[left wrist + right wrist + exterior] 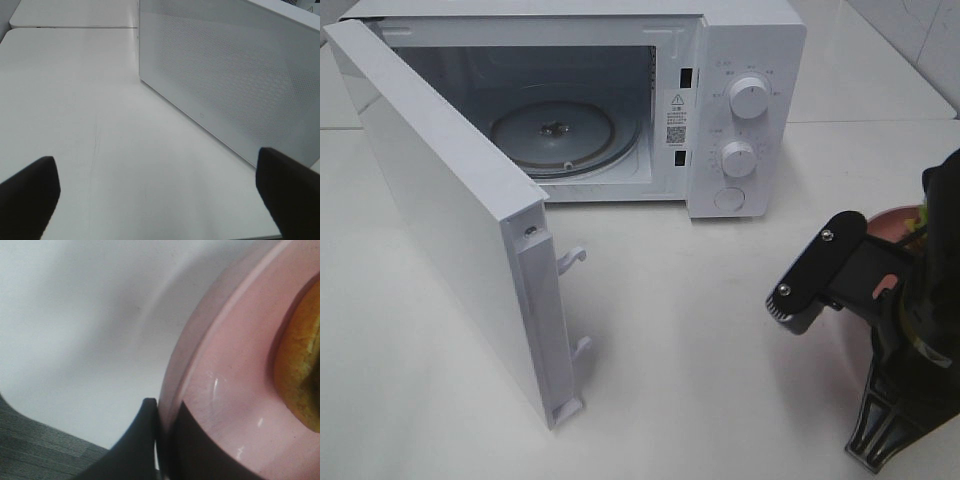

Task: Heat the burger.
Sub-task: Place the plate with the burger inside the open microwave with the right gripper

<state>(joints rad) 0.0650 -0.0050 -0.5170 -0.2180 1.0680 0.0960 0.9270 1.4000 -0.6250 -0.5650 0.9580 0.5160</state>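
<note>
Microwave [740, 60], 1. Control knobs [749, 98] [738, 158], 2. Glass turntable [580, 140], 1. Pink plate [225, 405], 1. Burger [300, 375], 1. Grippers, 2: left gripper [157, 200], right gripper [164, 437].

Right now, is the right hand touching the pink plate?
Touching. The right wrist view shows the right hand closed on the pink plate at its rim, one finger each side.

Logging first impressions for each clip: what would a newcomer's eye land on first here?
The white microwave at the back of the table stands out first, its door wide open and the glass turntable inside with nothing on it. Next, low on the right of the high view, the right pincer is shut on the rim of a pink plate carrying the burger.
</note>
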